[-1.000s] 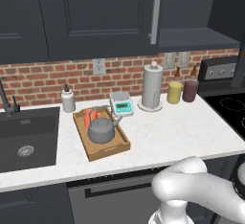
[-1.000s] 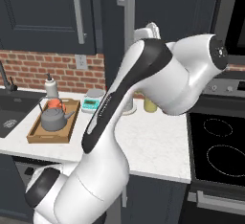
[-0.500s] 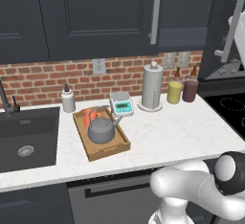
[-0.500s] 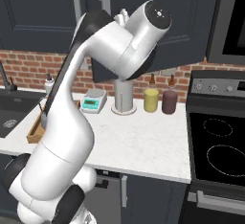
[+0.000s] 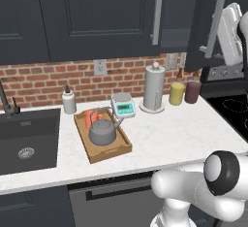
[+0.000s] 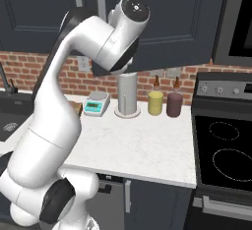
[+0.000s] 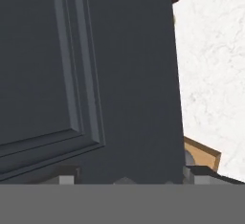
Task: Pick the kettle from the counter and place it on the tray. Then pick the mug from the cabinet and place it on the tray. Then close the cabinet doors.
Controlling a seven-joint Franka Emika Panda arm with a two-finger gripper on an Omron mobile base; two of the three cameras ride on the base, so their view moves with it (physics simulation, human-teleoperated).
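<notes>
- The kettle (image 5: 102,133) looks like dull grey metal with a soft sheen.
- The tray (image 5: 122,151) is light-brown wood, matt.
- The counter (image 5: 174,134) is smooth white speckled stone.
- The cabinet doors (image 5: 101,17) are matt charcoal, with satin grey metal bar handles (image 5: 156,13).
- The mug (image 5: 90,118) is smooth orange-red.

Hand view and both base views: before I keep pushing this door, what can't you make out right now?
- Gripper: in the left base view the hand sits at the right edge in front of the dark charcoal-blue cabinet door, cut off; jaws unreadable.
- Small orange-red mug: partly hidden behind the squat dark grey kettle on the light-brown wooden tray.
- Right base view: the white arm hides the tray.
- Hand view: the door panel blocks nearly everything; fingertips unclear.
</notes>
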